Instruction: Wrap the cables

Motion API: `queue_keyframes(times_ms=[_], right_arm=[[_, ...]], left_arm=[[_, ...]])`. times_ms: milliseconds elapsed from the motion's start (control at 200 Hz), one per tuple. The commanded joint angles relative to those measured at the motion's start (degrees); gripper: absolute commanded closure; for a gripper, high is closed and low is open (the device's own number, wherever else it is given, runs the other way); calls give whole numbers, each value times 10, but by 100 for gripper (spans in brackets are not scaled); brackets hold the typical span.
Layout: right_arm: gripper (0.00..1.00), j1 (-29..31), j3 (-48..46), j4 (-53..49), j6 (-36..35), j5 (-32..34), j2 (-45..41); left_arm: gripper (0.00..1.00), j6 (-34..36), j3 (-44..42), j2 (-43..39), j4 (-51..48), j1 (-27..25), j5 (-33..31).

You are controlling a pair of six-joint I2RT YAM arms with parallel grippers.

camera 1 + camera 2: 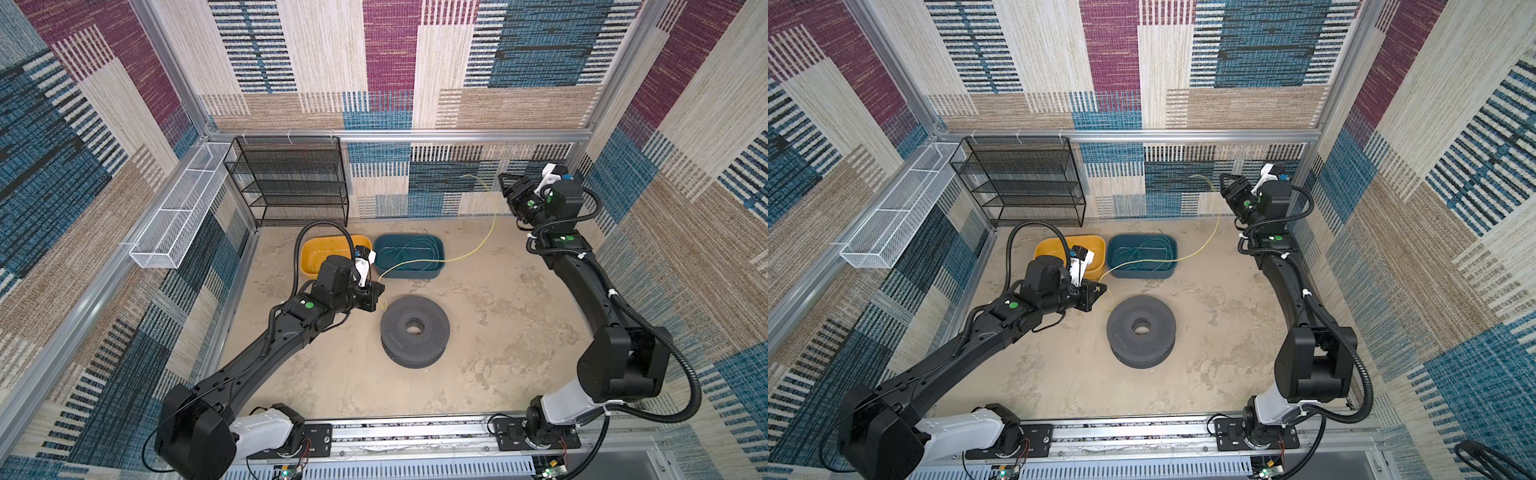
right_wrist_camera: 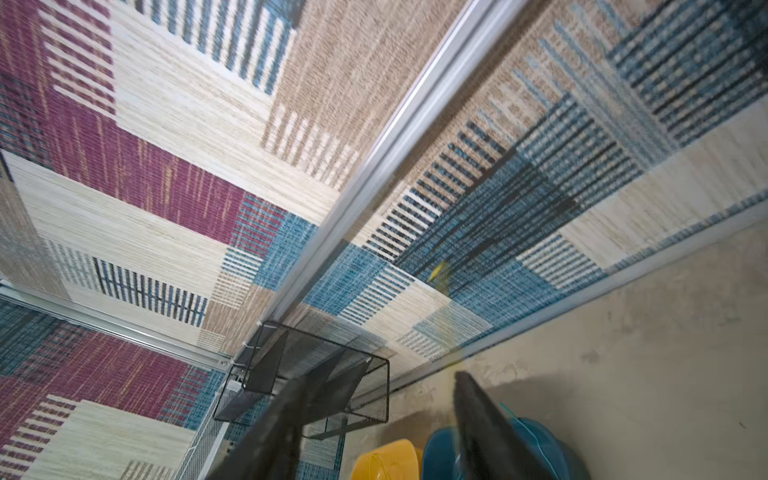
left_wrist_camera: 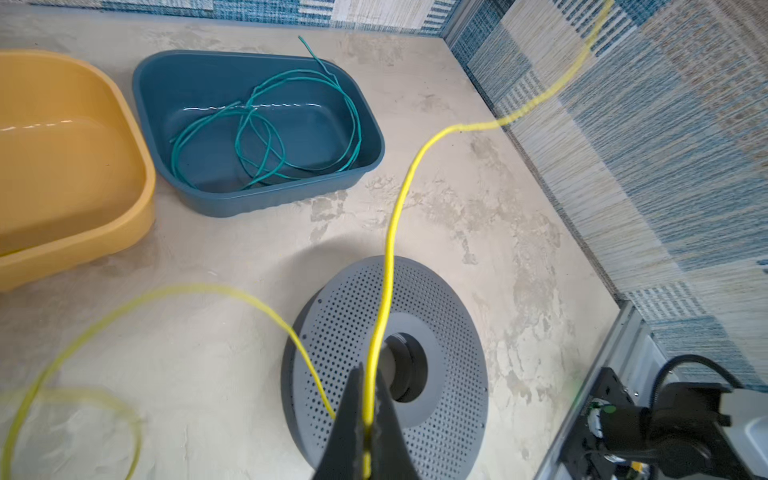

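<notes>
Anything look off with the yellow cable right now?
Yes. The far end of the yellow cable is loose in mid-air by the back wall, blurred, next to the right gripper, whose jaws stand open and hold nothing. Only the left gripper, shut on the cable near the gray reel, has it.

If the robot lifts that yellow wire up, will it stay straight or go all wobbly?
Probably wobbly: the yellow cable bends in loose curves away from the left gripper pinching it. Likely light, since it is far thinner than the gripper. It might slip through such a narrow pinch.
</notes>
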Motion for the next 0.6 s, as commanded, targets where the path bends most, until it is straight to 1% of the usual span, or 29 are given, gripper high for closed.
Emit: queue_keyframes(times_ms=[0,85,165,220,280,321,371,421,466,591], right_arm=[[26,0,-97,25,0,-21,-53],[25,4,-189,53,-1,-57,-112],[25,4,-229,29,-25,-69,-167],[24,4,-232,-1,-58,-55,-208],[20,4,-213,-46,-91,-24,-246],[19,4,-200,-58,-100,-26,-262],[19,4,-193,-56,-87,-62,-272],[19,10,-208,-22,-48,-116,-271],[20,18,-218,-3,-29,-145,-267],[19,40,-225,14,-25,-158,-261]], left_arm=[[100,-37,59,32,-6,-9,25],[100,-33,103,66,-8,-22,21],[100,-19,156,101,-39,-40,-22],[100,-14,180,121,-48,-52,-49],[100,-16,200,139,-53,-62,-70],[100,-15,211,153,-56,-68,-79],[100,-10,224,166,-59,-75,-86],[100,-6,238,180,-63,-83,-97],[100,-4,249,189,-66,-89,-112],[100,0,264,203,-71,-102,-159]])
